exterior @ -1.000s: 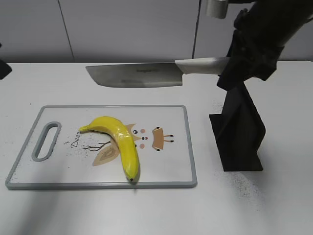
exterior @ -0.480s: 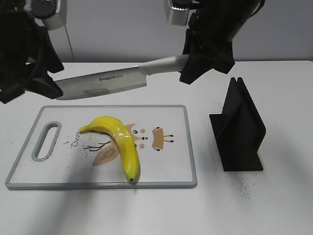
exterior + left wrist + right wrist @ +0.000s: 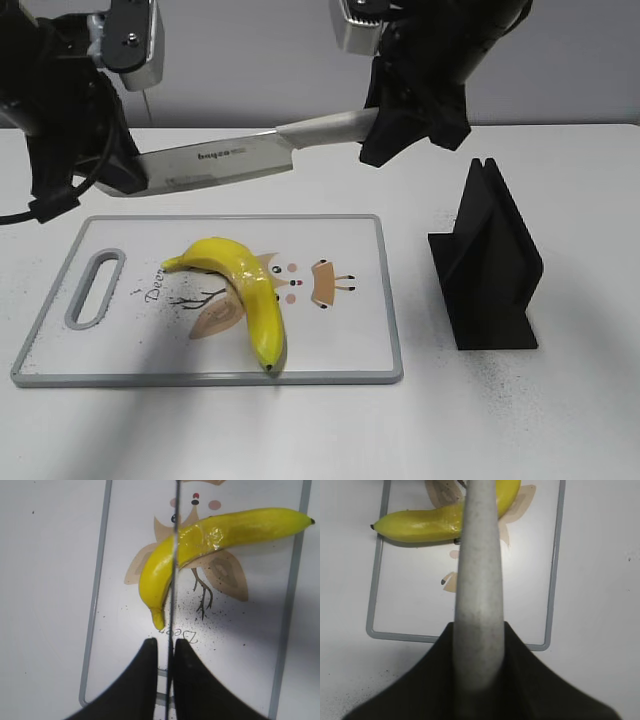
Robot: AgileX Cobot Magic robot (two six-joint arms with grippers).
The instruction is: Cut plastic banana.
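Observation:
A yellow plastic banana (image 3: 245,285) lies on a white cutting board with a grey rim (image 3: 350,350). A cleaver-style knife (image 3: 220,158) is held level above the board's far edge. My right gripper (image 3: 375,135) is shut on its pale handle (image 3: 477,580). My left gripper (image 3: 125,175) pinches the blade's tip end. In the left wrist view the blade's thin edge (image 3: 172,555) runs between the left gripper's jaws (image 3: 167,647) and crosses over the banana (image 3: 225,527). The right wrist view shows the banana (image 3: 420,525) beyond the handle.
A black knife stand (image 3: 490,270) stands on the white table to the right of the board. The board has a handle slot (image 3: 95,288) at its left end. Dark specks dot the table and the board.
The knife swung left over the board's far edge. My left arm came in and took the blade's tip end between its jaws. The banana has not moved.

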